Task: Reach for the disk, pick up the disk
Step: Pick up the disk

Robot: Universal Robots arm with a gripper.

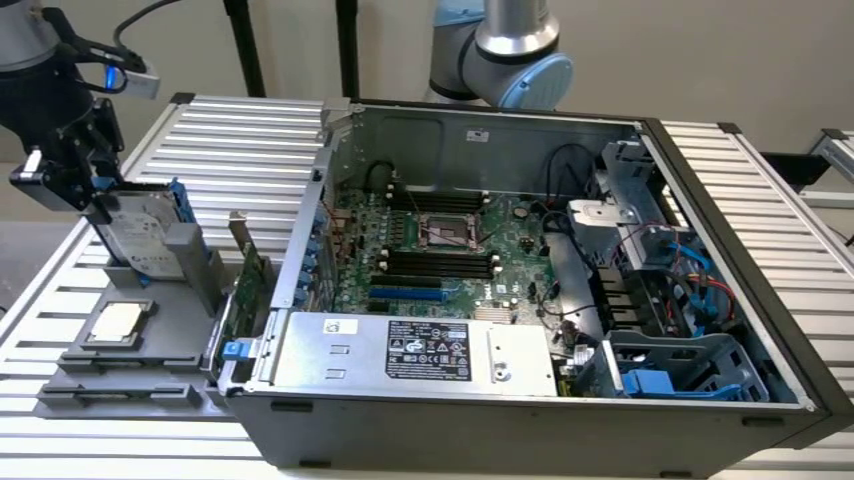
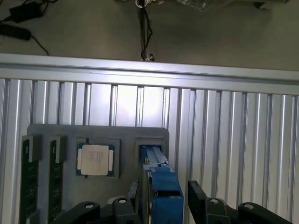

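Exterior view, left to right: black gripper (image 1: 96, 195) above the grey plastic holder (image 1: 80, 385), jaws spread astride the flat silver-grey metal disk (image 1: 140, 240), white-labelled, bright blue plastic frame, standing tilted in the holder's slot; open grey computer case (image 1: 534, 420) beside the holder.

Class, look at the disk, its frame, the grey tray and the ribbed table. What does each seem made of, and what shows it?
The disk: likely metal, silver-grey with a dull sheen and a white printed label.
Its frame: plastic, evenly bright blue with a smooth finish.
The grey tray: probably moulded plastic, flat matte grey.
The table: aluminium-like metal slats with bright reflections.
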